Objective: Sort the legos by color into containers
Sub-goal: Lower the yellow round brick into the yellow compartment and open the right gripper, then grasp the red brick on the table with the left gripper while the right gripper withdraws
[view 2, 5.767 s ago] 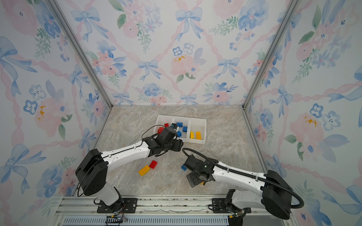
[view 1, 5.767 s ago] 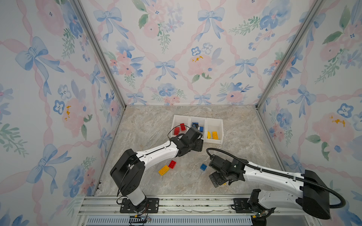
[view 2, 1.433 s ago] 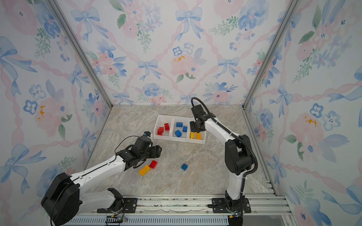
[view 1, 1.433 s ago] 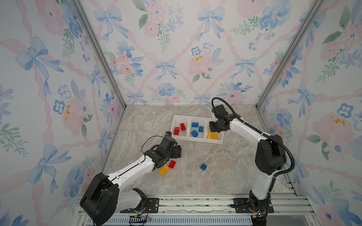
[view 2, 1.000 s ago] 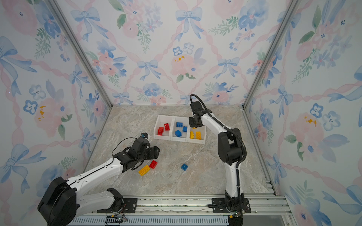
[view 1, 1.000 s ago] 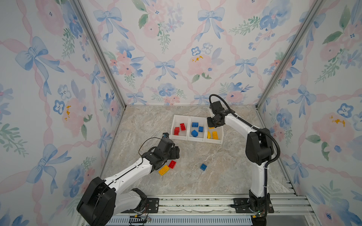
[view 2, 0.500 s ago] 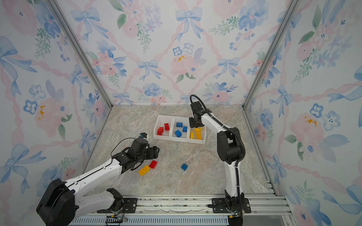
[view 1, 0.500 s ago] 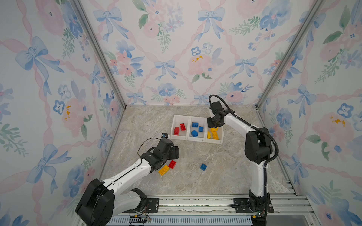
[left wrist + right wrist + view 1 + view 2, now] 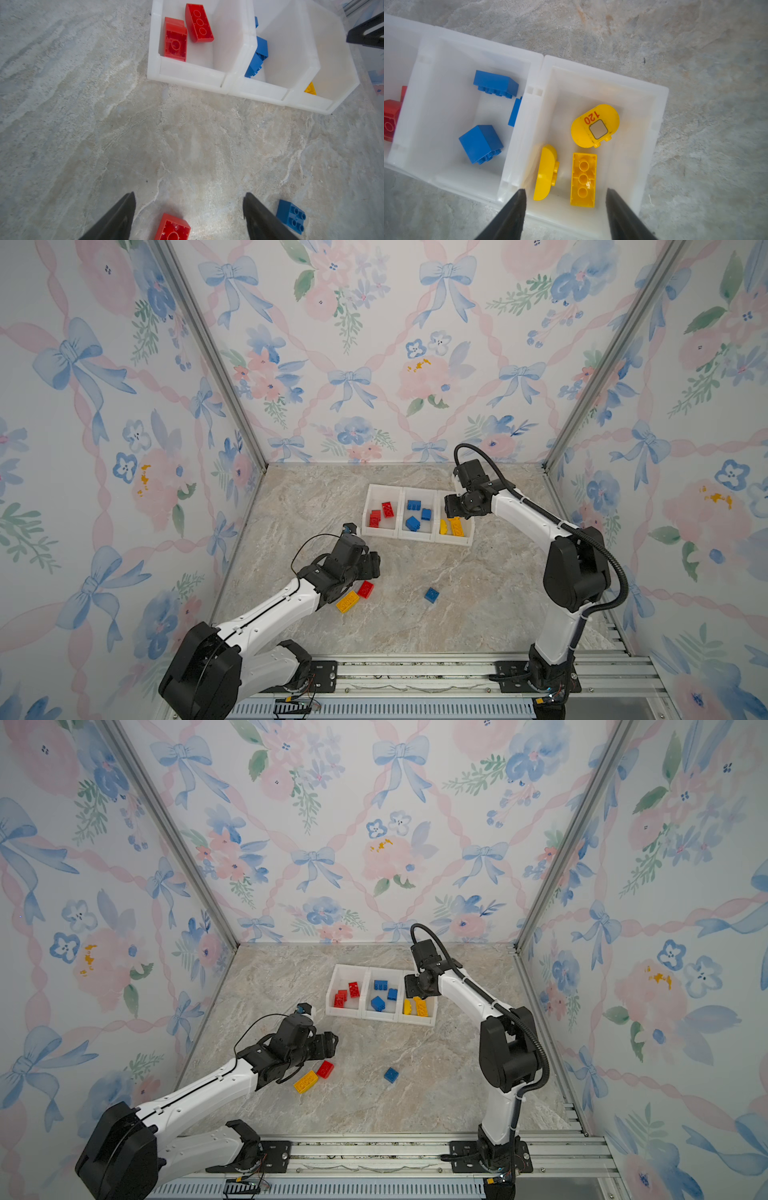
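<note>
yellow oblong brick lies underside up on the floor of the end bin, low in the middle of the right wrist view, beside two rounded yellow pieces. a second ago the right gripper was shut above this bin; now its jaws stand parted and empty just over the brick, so the drop of the rounded piece marked 120 looks done. three pieces remain on the table in both top views: a red brick, a loose yellow brick just beside it, and a blue brick further right. the left gripper hangs wide open, holding nothing. the red brick sits at the bottom edge of the left wrist view, between the jaws but short of their tips, so it is likely the next pick.
</note>
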